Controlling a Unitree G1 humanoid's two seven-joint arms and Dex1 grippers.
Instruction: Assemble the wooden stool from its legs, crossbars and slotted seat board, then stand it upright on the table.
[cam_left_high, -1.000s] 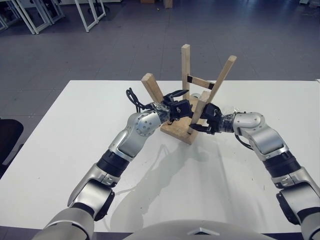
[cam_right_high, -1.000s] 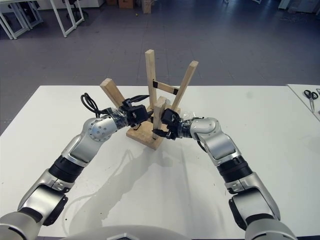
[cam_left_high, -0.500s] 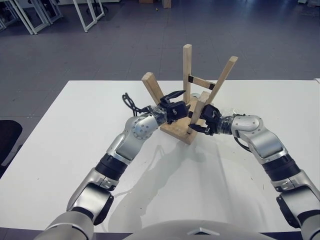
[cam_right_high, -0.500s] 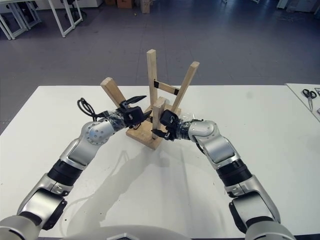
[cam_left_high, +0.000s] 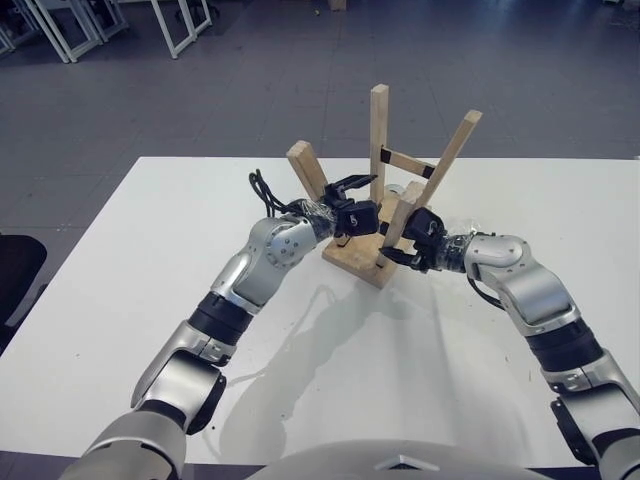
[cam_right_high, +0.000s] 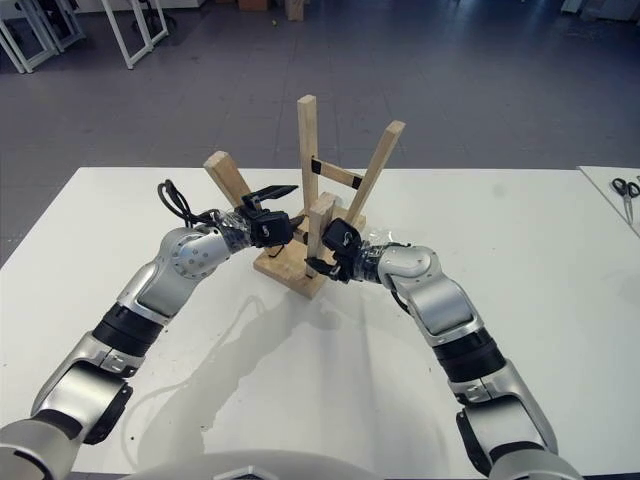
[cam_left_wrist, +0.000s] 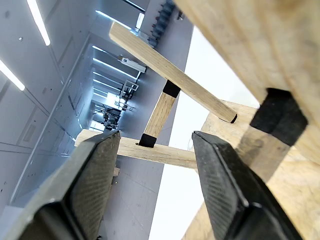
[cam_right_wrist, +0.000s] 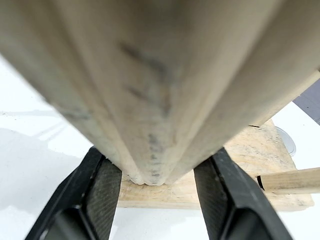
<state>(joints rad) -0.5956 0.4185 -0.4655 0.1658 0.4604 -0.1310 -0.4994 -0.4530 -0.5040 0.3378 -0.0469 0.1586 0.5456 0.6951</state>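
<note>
The stool (cam_left_high: 385, 200) lies upside down near the far middle of the white surface (cam_left_high: 150, 260), its seat board (cam_left_high: 352, 262) flat on the top and its legs pointing up; a crossbar (cam_left_high: 408, 165) with dark ends joins the tall back leg (cam_left_high: 378, 140) to the slanted right one (cam_left_high: 452, 155). The main change is in the left arm; a second ago the left gripper (cam_left_high: 362, 200) sat lower and tighter in against the wood at the foot of the legs, its fingers plainly spread. It has since lifted a little and eased toward the stool's middle, and its fingers are still plainly spread with nothing between them; its wrist view looks through the gap at the far legs and crossbar. The right gripper (cam_left_high: 405, 245) has not budged; it stays pinched on the near leg (cam_left_high: 402, 212) just above the seat board, the wood filling the space between its pads (cam_right_wrist: 100, 195). The stool itself looks unmoved; the small shift of the whole scene reads as the head camera moving, not the wood. My reading is that the left arm has finished pressing or steadying a joint and is backing off while the right holds the frame still; the legs look seated, though whether every crossbar is in I cannot tell. Turning the stool onto its feet is not yet done.
</note>
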